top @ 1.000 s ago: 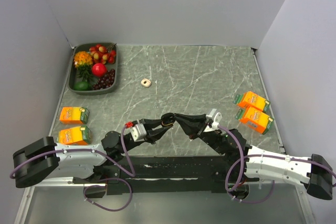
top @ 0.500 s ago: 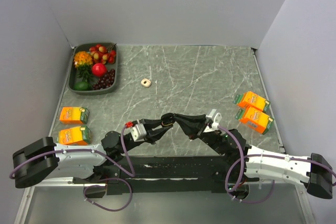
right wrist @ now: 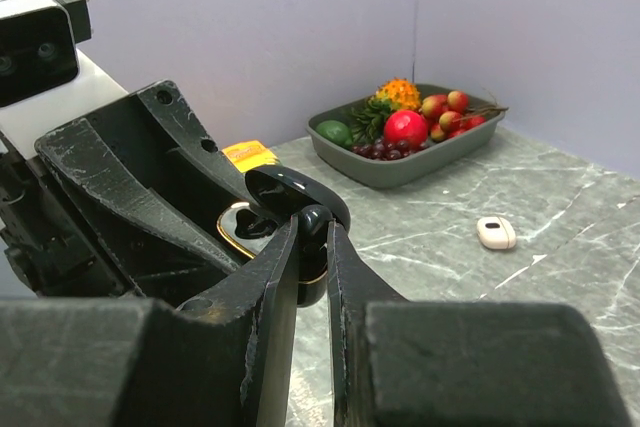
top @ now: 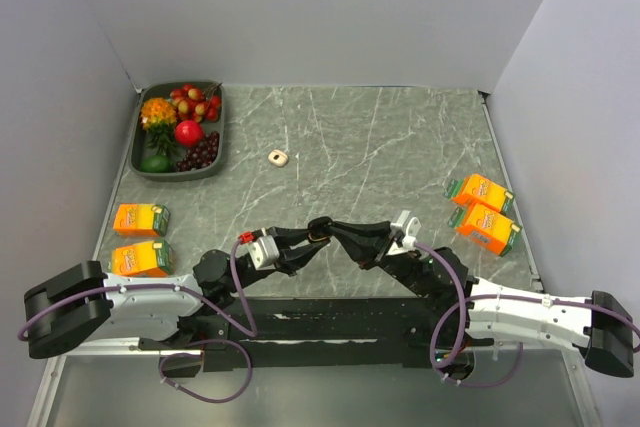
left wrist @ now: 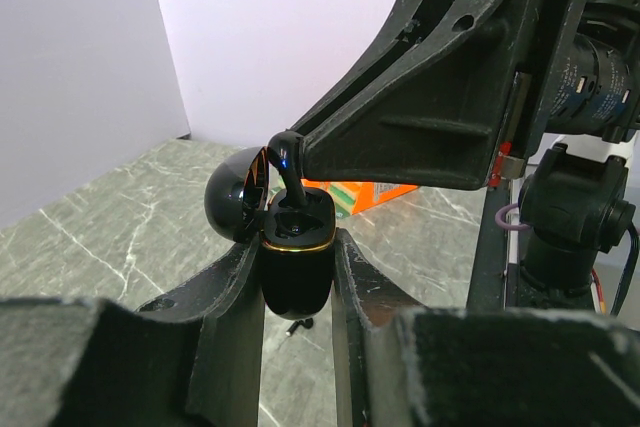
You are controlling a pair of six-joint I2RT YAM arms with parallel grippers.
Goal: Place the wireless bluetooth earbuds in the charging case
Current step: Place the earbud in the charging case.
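Observation:
The charging case (left wrist: 296, 277), glossy black with a gold rim, stands upright with its lid (left wrist: 232, 202) swung open to the left. My left gripper (left wrist: 297, 247) is shut on its sides. My right gripper (right wrist: 314, 227) is shut on one black earbud (left wrist: 290, 172), whose stem points down into the case's opening. In the right wrist view that earbud (right wrist: 316, 215) shows between the fingertips, just over the case rim (right wrist: 232, 232). A second earbud (left wrist: 298, 325) lies on the table under the case. In the top view both grippers meet at the case (top: 321, 228) near the front middle.
A grey tray (top: 180, 176) of fruit sits at the back left. A beige ring-shaped object (top: 277, 158) lies on the marble beyond the grippers. Two orange cartons (top: 140, 219) are at the left, two more (top: 482, 192) at the right.
The right gripper with its earbud has edged slightly left toward the case. The left arm and case have stayed put.

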